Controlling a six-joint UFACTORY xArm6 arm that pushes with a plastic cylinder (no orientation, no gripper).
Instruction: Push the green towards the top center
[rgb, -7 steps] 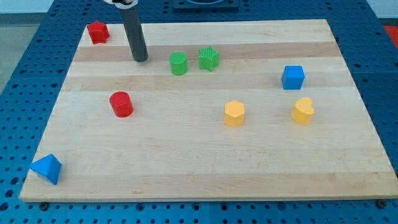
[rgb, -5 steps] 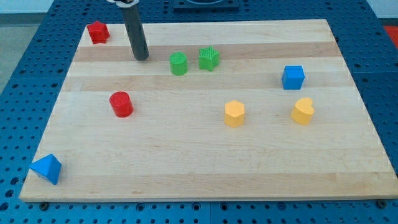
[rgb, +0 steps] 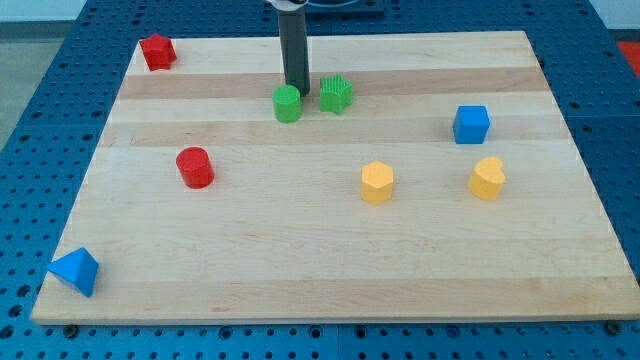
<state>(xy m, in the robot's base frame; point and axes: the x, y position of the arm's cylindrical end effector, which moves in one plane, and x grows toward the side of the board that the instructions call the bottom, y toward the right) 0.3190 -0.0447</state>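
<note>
Two green blocks sit near the board's top center. A green cylinder-like block (rgb: 288, 104) lies on the left and a green star-shaped block (rgb: 336, 94) lies just to its right. My tip (rgb: 298, 90) stands right behind the green cylinder, at its upper right edge, and to the left of the star block. It seems to touch or nearly touch the cylinder. The dark rod rises out of the view's top.
A red block (rgb: 157, 51) sits at the top left corner and a red cylinder (rgb: 195, 167) at the left middle. A blue cube (rgb: 471, 124) is at the right. A yellow hexagonal block (rgb: 377, 183), a yellow heart block (rgb: 487, 178) and a blue triangular block (rgb: 76, 271) lie lower.
My tip has moved to the right, from left of the green cylinder to just behind it. The blocks have not visibly moved.
</note>
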